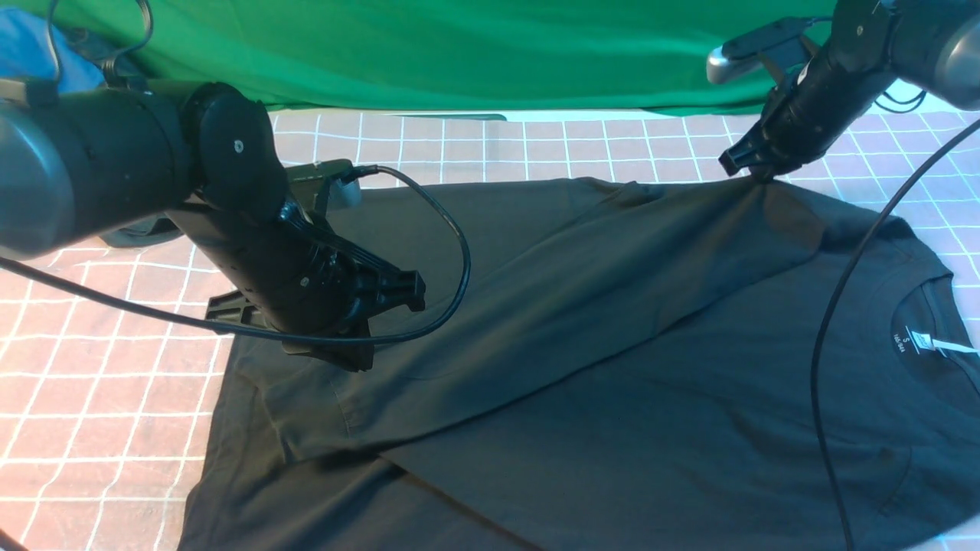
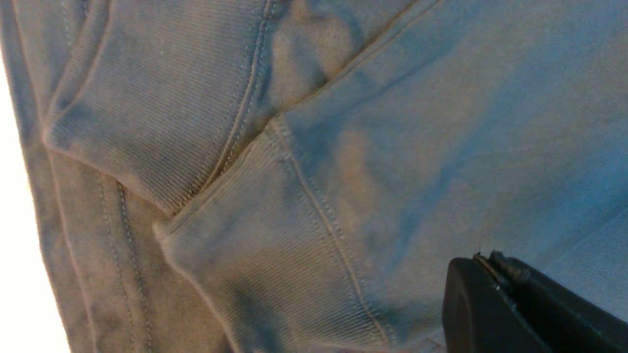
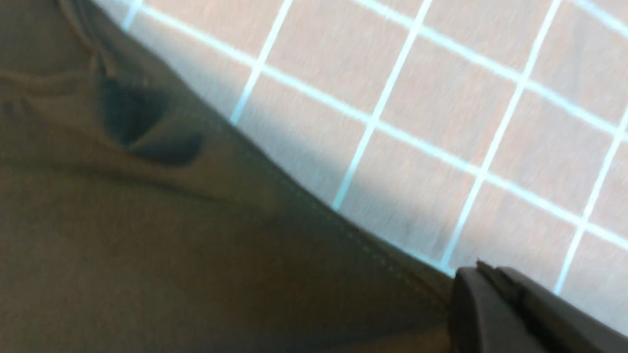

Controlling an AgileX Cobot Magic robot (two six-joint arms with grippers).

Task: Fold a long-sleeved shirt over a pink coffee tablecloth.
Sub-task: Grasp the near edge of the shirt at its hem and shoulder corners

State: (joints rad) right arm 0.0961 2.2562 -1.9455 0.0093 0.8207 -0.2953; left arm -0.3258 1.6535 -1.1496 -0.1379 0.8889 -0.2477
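Observation:
The black long-sleeved shirt [image 1: 612, 344] lies spread on the pink coffee tablecloth [image 1: 99, 383], neck and white label [image 1: 930, 344] at the right. One sleeve lies folded diagonally across the body. My left gripper [image 1: 348, 360] is shut, low over that sleeve's lower end; the left wrist view shows ribbed cuffs [image 2: 162, 122] beside the closed tips [image 2: 483, 260], with no fabric seen between them. My right gripper [image 1: 754, 172] is shut on the shirt's far shoulder edge, and the cloth tents up toward it. In the right wrist view the shirt's [image 3: 147, 245] hem runs into the closed tips [image 3: 483, 269] over the tablecloth [image 3: 441, 98].
A green cloth [image 1: 459, 46] hangs across the back. A blue garment [image 1: 31, 46] shows at the far left corner. The left arm's black cable [image 1: 459, 252] loops over the shirt, and the right arm's cable [image 1: 823, 367] hangs down near the collar.

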